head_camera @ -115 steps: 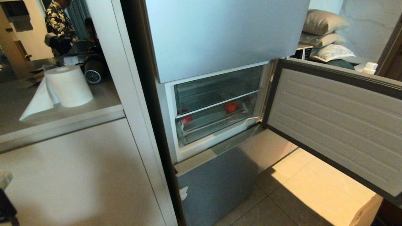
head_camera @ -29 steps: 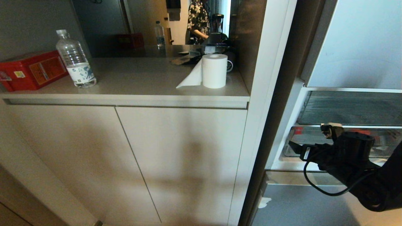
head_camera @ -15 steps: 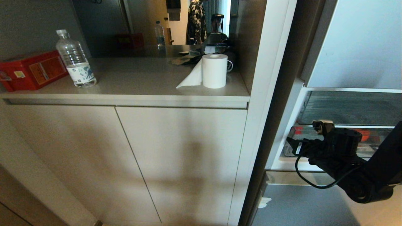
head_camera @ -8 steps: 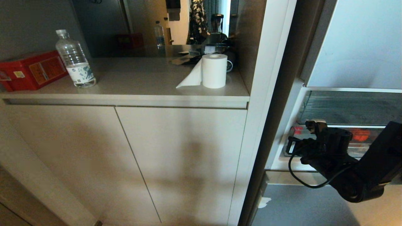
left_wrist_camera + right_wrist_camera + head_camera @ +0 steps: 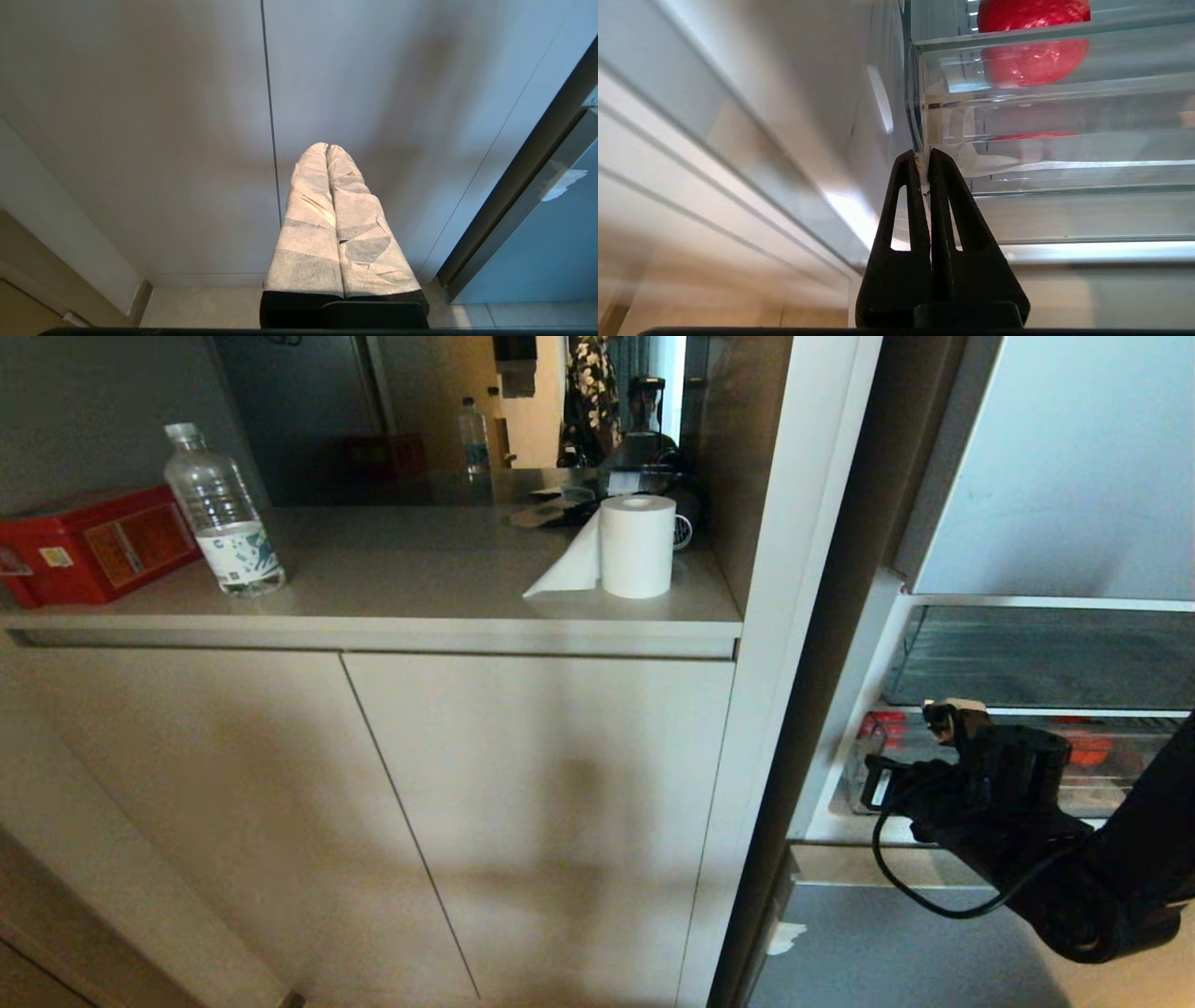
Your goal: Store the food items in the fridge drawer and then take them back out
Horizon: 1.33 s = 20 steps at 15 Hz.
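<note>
At the lower right of the head view, the right hand point(image 5: 878, 784) is clenched on the drawer point(image 5: 1045, 116) corner edge, probably to pull it out; two red food items sit inside. The left hand point(image 5: 327, 154) hangs clenched, empty, by the cabinet

The right arm point(image 5: 1074, 859) is matt black and bulky, with a rounded black wrist housing and a thin black cable point(image 5: 920, 891) looping loose beneath it. A small pale block with a dark fitting sits on top of the wrist, perhaps a camera mount, though it is too small to tell. The right gripper point(image 5: 923, 156) has two slim black fingers point(image 5: 903, 210), each tapering to a point with a long triangular slot cut through it. The left gripper point(image 5: 327, 148) has fingers point(image 5: 308, 224) wrapped in creased white tape above a black base.
</note>
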Tool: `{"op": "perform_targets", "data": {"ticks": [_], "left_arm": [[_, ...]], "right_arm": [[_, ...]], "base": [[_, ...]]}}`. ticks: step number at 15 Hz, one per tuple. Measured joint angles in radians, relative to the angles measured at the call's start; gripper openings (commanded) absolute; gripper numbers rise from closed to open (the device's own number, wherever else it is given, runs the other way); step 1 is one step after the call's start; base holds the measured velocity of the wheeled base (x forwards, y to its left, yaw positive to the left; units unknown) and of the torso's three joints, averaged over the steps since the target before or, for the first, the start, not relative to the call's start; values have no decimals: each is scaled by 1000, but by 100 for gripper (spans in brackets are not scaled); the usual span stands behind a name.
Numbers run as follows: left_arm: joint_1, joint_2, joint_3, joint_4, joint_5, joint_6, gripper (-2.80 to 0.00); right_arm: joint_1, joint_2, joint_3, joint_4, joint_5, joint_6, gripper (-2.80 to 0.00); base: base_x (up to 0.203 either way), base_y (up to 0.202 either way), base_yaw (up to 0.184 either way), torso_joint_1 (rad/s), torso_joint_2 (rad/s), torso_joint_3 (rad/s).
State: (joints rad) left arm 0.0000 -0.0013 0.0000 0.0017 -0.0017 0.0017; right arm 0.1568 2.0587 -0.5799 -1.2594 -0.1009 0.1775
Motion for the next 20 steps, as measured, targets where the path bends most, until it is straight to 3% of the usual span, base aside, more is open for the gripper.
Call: {"op": "perform_targets", "data": {"ticks": [14,15,20], "left_arm": [[0,0,0,0,0,0,-280],[0,0,0,0,0,0,-280],[0,0,0,0,0,0,-280]], "right_arm": [[14,-202,285,-3,3,24,-280],[20,-214,300,-3,2,26,0],[49,-272,371,-8,0,27,0]], "base": [[0,0,0,0,0,0],[0,0,0,0,0,0],[0,0,0,0,0,0]]}}
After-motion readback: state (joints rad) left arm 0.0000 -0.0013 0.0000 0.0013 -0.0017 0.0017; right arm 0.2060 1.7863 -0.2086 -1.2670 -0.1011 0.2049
